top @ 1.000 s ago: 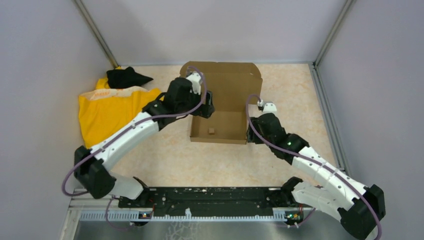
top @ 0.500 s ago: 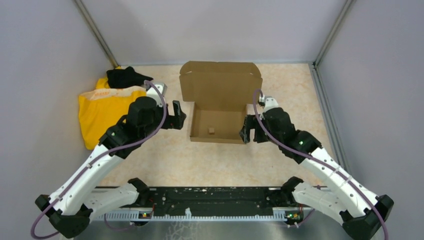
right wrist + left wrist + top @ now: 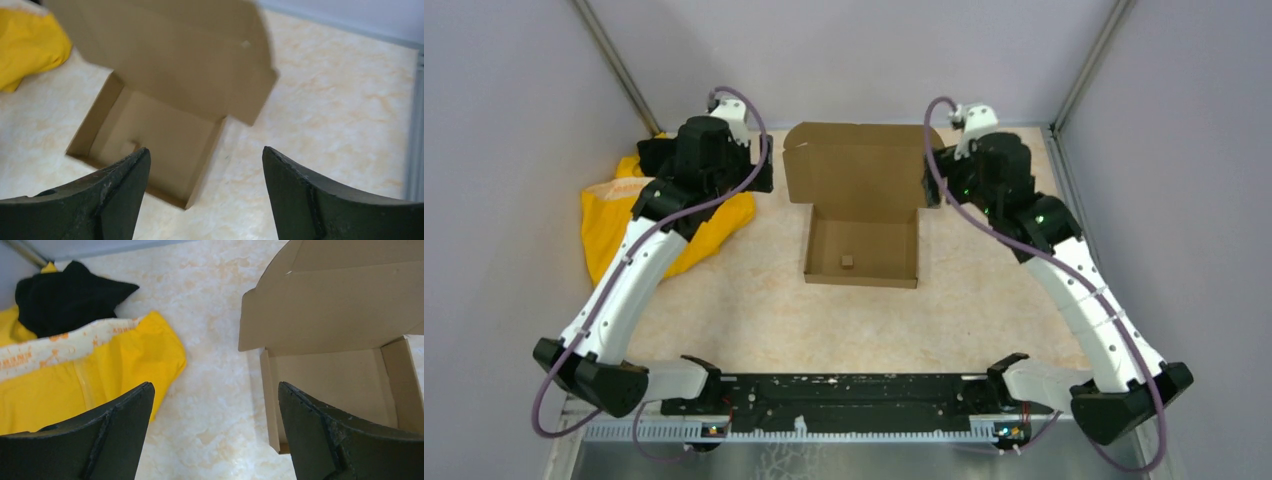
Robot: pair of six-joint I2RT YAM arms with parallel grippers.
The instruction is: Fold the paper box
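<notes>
Brown corrugated paper box (image 3: 861, 215) sat on the worktop (image 3: 744, 310), tray formed, lid upright at the far side, long axis left-right; left pincer (image 3: 764, 170) and right pincer (image 3: 931, 188) flanked the lid, both spread wide, empty, about equally near

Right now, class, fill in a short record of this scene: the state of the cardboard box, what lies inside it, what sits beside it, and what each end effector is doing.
box: plain brown corrugated cardboard box, tray walls up, lid raised open at the back
inside: small brown cardboard scrap on the tray floor
beside: yellow cloth on the left, black cloth at its far end
left end effector: open, empty, by the lid's left edge
right end effector: open, empty, by the lid's right edge
</notes>
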